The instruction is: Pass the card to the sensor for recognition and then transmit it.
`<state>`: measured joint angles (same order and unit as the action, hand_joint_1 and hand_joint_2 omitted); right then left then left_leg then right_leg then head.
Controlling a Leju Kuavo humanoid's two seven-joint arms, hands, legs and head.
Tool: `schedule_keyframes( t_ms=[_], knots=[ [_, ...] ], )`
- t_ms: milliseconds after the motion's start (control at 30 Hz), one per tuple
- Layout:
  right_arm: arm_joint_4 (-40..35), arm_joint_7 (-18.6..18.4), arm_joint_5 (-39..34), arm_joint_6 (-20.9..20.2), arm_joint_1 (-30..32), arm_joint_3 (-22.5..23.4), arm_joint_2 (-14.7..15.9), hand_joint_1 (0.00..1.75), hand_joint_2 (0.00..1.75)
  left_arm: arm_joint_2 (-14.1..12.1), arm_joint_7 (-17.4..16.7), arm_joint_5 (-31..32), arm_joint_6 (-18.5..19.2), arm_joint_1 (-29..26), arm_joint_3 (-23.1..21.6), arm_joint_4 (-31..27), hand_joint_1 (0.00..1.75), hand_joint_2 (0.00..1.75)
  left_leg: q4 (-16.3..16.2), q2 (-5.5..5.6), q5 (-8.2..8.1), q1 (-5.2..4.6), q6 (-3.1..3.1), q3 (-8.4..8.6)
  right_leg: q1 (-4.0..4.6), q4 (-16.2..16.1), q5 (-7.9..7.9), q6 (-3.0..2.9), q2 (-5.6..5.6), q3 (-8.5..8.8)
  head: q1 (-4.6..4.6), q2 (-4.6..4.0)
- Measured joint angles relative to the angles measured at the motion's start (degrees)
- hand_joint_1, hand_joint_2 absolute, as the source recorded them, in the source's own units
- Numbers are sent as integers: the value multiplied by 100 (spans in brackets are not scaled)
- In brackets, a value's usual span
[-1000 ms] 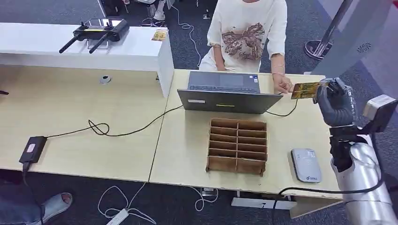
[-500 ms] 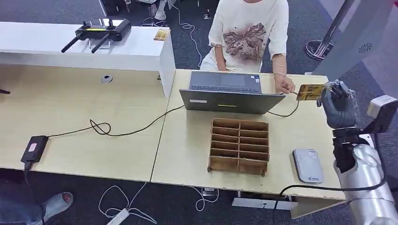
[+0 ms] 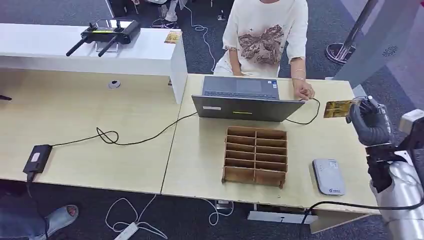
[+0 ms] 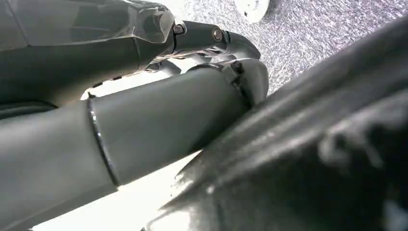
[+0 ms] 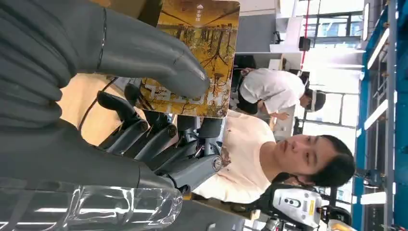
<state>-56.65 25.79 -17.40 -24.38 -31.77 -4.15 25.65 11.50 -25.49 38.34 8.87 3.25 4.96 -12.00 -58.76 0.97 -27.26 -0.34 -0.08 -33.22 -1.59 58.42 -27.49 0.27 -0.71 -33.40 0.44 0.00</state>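
My right hand (image 3: 370,122) is raised over the right end of the desk and pinches a yellow-brown picture card (image 3: 337,108) upright, its free end pointing toward the laptop. The right wrist view shows the card (image 5: 197,57) pressed between the thumb and the dark fingers (image 5: 159,139) behind it. The sensor, a grey-white card reader (image 3: 329,176), lies flat near the desk's front right edge, below and nearer than the card. My left hand (image 4: 144,120) hangs beside my body over grey carpet, holding nothing.
A person in a white shirt (image 3: 265,35) sits behind the open laptop (image 3: 245,97), one hand (image 3: 304,91) resting on the desk left of the card. A wooden compartment box (image 3: 255,156) stands mid-desk. Black cables (image 3: 130,140) cross the wooden desk (image 3: 75,120).
My right hand has drawn the card back toward me and slightly lower, away from the person's hand. The view shifted a little.
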Motion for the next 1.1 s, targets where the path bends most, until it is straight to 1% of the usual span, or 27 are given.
schedule_keyframes(
  t_ms=[167, 300, 533, 833, 1100],
  knots=[
    [-4, -9, 0, -126, 105, 44, 150, 175, 175, 0, 0, -59, -2, -2, 0, 0, 0, 0, 0, 5, 0, -5, 1, 0, -5, 0, -3, 8, -2, 1, 0, 0],
    [-20, -42, 2, -148, 200, 70, 250, 175, 175, -2, 0, -57, 0, -2, 0, 0, 0, 0, 0, 4, -2, -7, 5, -1, -8, 0, -3, 10, -2, 1, 0, 0],
    [-55, -79, 122, -242, 318, 85, 351, 175, 175, -4, 77, 114, 72, 3, 0, 0, 0, 0, 0, 4, -7, -11, 13, 0, -12, 0, -4, 12, -2, 0, 0, 0],
    [-166, -76, 319, -340, 548, 129, 517, 175, 175, -26, 129, 174, 166, 10, 0, 0, 0, 0, 0, 4, -9, -14, 20, -1, -15, 0, -6, 15, -3, 1, 0, 0],
    [-147, -330, 525, -338, 591, 179, 641, 175, 175, -31, 140, 197, 205, 14, 0, 0, 0, 0, 0, 4, -9, -18, 20, -1, -20, 0, -5, 18, -3, 1, 0, 0]
  ],
)
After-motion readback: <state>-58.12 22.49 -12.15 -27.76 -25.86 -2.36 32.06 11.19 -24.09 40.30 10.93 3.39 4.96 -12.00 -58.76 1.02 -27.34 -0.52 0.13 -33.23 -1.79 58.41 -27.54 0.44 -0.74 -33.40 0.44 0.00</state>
